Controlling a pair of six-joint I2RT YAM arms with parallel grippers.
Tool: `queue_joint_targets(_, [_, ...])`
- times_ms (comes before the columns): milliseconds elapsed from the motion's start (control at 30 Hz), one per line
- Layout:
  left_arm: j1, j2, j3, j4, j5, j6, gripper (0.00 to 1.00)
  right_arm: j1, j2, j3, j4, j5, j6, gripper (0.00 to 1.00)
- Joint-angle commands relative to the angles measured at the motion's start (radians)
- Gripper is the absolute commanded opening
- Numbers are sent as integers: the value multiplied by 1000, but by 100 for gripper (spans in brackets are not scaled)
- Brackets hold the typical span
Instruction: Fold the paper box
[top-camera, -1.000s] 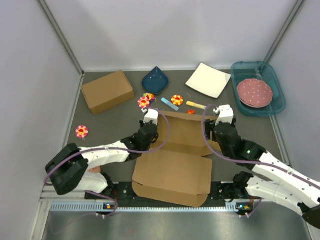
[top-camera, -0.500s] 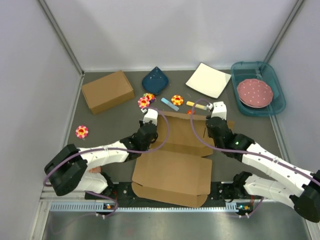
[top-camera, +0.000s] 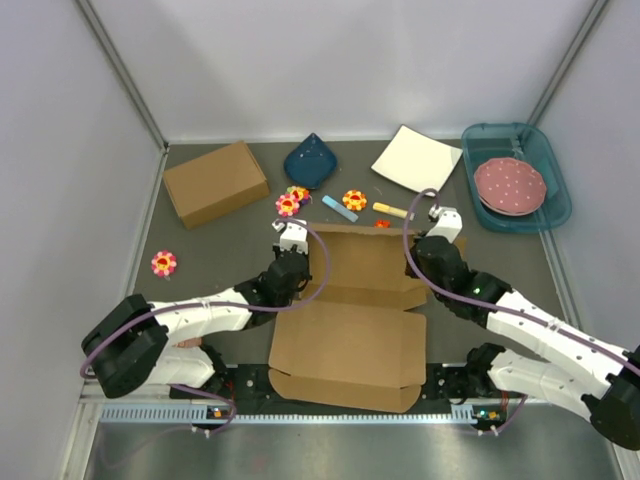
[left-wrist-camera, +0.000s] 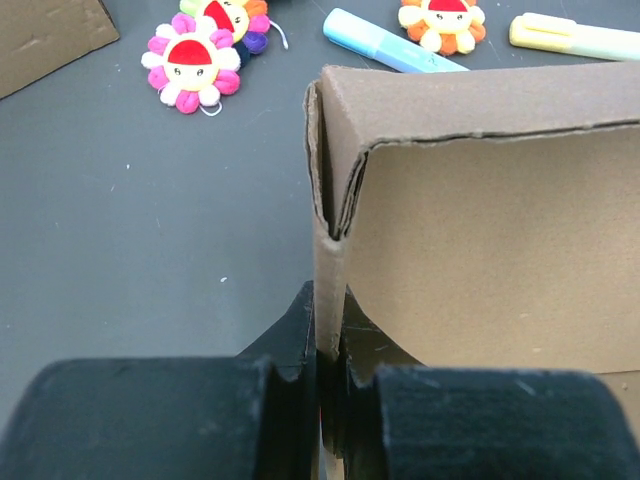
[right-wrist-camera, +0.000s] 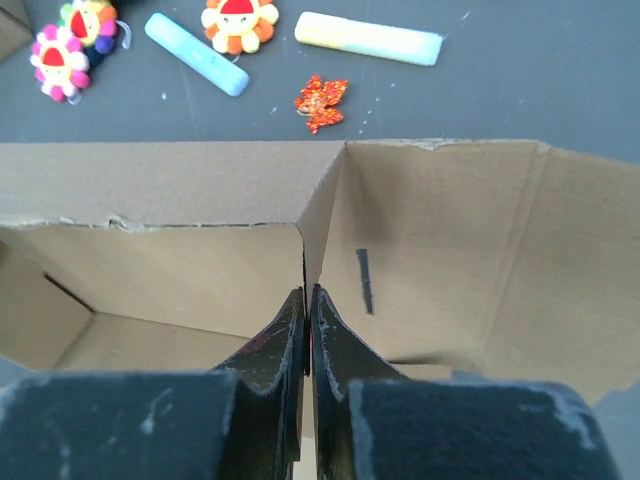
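The paper box (top-camera: 345, 350) is a brown cardboard cut-out in the middle of the table. Its wide lid panel lies flat toward me and its far walls (top-camera: 365, 258) stand up. My left gripper (top-camera: 303, 262) is shut on the upright left wall; in the left wrist view the cardboard edge (left-wrist-camera: 330, 270) runs straight down between the fingers (left-wrist-camera: 328, 335). On the other side, my right gripper (top-camera: 428, 262) is shut on the right wall's inner flap (right-wrist-camera: 318, 215), its jaws (right-wrist-camera: 307, 300) pressed together on the thin card inside the box.
A deeper brown box (top-camera: 215, 182) stands at the back left. Behind the paper box lie a dark blue dish (top-camera: 310, 160), flower toys (top-camera: 288, 204), a blue marker (top-camera: 339, 208) and a yellow marker (top-camera: 390, 209). A white plate (top-camera: 417, 160) and teal tray (top-camera: 478, 135) sit back right.
My right gripper went from open to shut on the box's right wall flap. The left gripper kept its hold, and the box's far walls now stand more upright.
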Motion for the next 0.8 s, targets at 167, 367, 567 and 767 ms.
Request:
queue_joint_targets(167, [0,-19,-17,-18,-8,-46,0,-8,-45,-84,105,-125,183,11])
queue_joint_targets(367, [2,-27,-5,-65,-39,-61,0,-8,-170,-31,-57,-58,81,58])
queue_joint_targets(567, [0,-31,9,-121,-120,-131,0,-10,-287,-93,-171,-36,138,60])
queue_joint_targets(767, [2,-12,48,-214,-127,-179,0,-8,-278,-182,-185,-58,227,58])
